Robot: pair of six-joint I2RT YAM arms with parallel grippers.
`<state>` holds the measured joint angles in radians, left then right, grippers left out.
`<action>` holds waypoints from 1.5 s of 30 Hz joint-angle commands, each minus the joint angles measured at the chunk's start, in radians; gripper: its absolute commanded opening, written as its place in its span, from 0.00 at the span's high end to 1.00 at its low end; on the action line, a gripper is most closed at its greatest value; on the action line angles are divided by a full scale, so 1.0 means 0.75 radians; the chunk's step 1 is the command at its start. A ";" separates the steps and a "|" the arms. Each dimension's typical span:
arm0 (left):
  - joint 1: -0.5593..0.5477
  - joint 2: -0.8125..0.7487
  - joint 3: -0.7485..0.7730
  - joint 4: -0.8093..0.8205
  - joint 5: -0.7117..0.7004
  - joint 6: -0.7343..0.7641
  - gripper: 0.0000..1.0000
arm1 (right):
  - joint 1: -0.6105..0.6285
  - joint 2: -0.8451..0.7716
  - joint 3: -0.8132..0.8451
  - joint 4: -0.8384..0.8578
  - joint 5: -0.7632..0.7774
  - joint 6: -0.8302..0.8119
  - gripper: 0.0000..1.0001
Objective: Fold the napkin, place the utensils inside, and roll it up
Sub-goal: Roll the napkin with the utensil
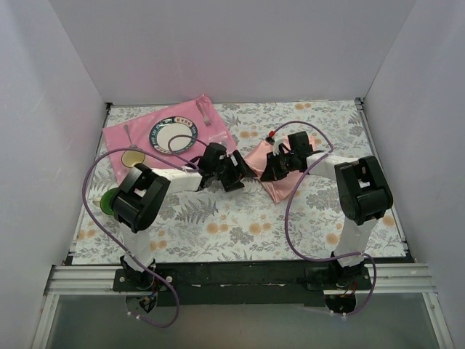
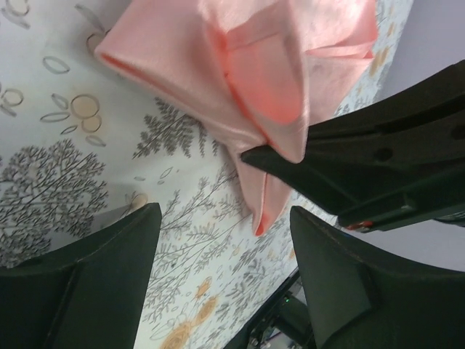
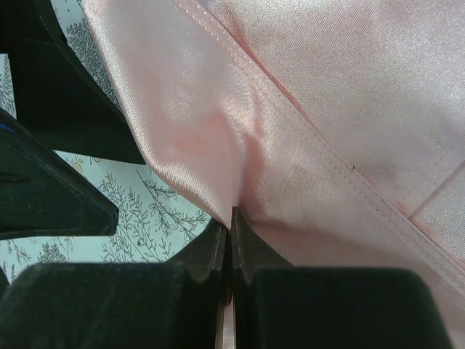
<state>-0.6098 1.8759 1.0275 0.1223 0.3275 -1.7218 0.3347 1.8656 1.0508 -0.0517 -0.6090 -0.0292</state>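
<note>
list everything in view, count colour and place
napkin: one, pale salmon pink, table centre, bunched
utensils: two, silvery, on mat flanking plate
mat: one, hot pink, far left
plate: one, white with dark rim, on mat
disc: one, yellowish, mat's near edge
green item: one, partly behind left arm
tablecloth: one, white floral, over table
left gripper: one, black, open by napkin
right gripper: one, black, shut on napkin
</note>
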 commanded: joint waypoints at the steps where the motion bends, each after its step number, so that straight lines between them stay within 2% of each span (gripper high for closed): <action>1: 0.007 -0.016 0.037 0.107 -0.030 -0.064 0.28 | 0.010 0.067 -0.063 -0.209 0.063 -0.014 0.99; 10: 0.038 0.133 0.152 0.021 -0.130 -0.163 0.26 | 0.014 0.022 -0.074 -0.189 0.102 0.008 0.95; 17: 0.083 0.200 0.170 0.029 -0.203 -0.102 0.27 | 0.036 -0.045 -0.110 -0.173 0.155 -0.002 0.88; 21: 0.099 0.225 0.162 0.078 -0.161 -0.060 0.35 | 0.093 -0.082 -0.121 -0.164 0.225 -0.014 0.78; 26: 0.097 0.217 0.119 0.117 -0.124 -0.048 0.42 | 0.175 -0.162 -0.143 -0.154 0.347 -0.041 0.62; 31: 0.097 0.229 0.148 0.072 -0.114 0.007 0.47 | 0.259 -0.260 -0.153 -0.197 0.615 -0.137 0.52; 34: 0.099 0.248 0.178 0.033 -0.103 0.050 0.45 | 0.337 -0.311 -0.157 -0.215 0.789 -0.180 0.47; 35: 0.097 0.254 0.190 0.021 -0.099 0.078 0.45 | 0.390 -0.329 -0.162 -0.213 0.850 -0.186 0.42; 37: 0.097 0.252 0.213 -0.016 -0.081 0.101 0.41 | 0.431 -0.344 -0.172 -0.201 0.979 -0.190 0.41; 41: 0.099 0.170 0.168 -0.016 -0.091 0.134 0.30 | 0.456 -0.358 -0.174 -0.174 1.039 -0.147 0.40; 45: 0.099 0.121 0.184 -0.107 -0.089 0.144 0.24 | 0.456 -0.326 -0.153 -0.125 1.039 -0.127 0.40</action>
<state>-0.5404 2.0224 1.1744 0.1764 0.2901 -1.6657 0.6819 1.6329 0.9241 -0.1818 0.1028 -0.1368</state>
